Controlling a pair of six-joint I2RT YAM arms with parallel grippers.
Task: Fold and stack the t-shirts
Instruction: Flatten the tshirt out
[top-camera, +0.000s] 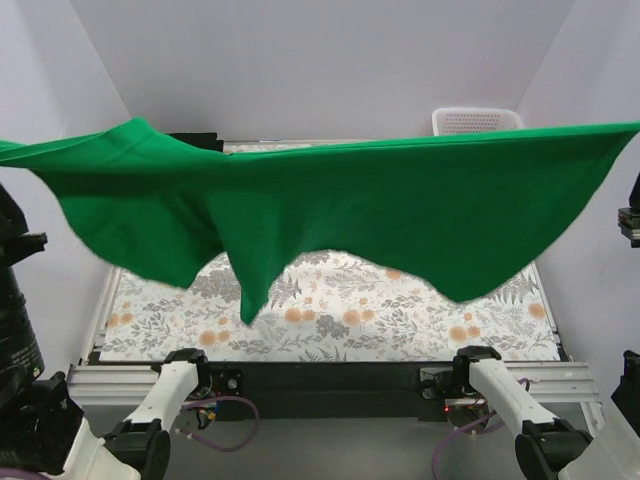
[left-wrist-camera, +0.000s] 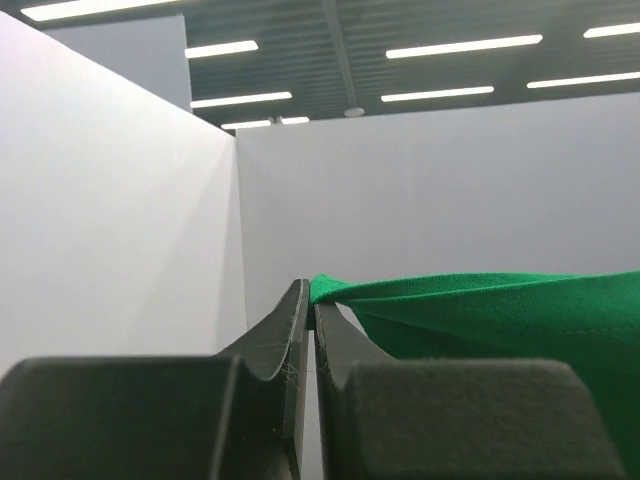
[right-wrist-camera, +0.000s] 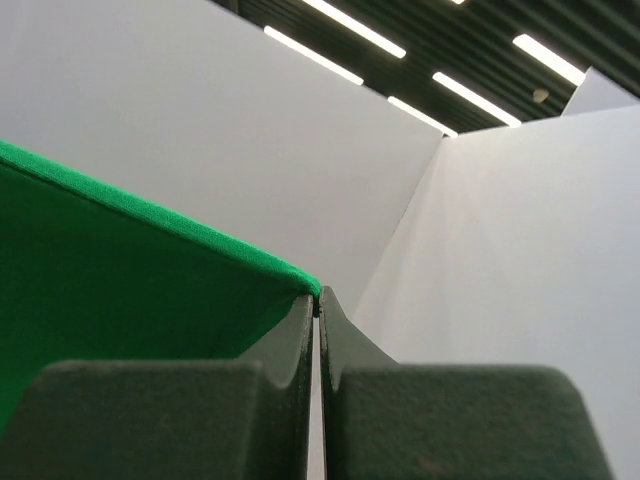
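- Green t-shirt (top-camera: 350, 215): plain bright green, with no print or mark visible. It is spread wide in the air above the tabletop (top-camera: 340, 330) and spans the top view from the left edge to the right edge.
- Upper edge: pulled into a nearly straight line, with a slight peak near the left end, where a seam line runs across the cloth.
- Lower edge: slack and uneven. One narrow pointed drape left of centre hangs lowest, and a broader rounded lobe hangs on the right. Shallow folds fan down from the top line.
- The lowest point hangs clear of the tabletop.
- Left pincer (left-wrist-camera: 310, 300): fingers pressed together with a bunched corner of the green cloth clamped at the tips. The cloth leads away to the right in that view, and its hemmed edge is visible.
- Right pincer (right-wrist-camera: 318, 300): fingers closed on the opposite corner. The cloth stretches away to the left, with a taut upper hem.
- Tabletop: covered in a floral pattern of grey leaves and orange blooms.
- White lattice basket (top-camera: 476, 121): at the far right, its lower part hidden behind the shirt.
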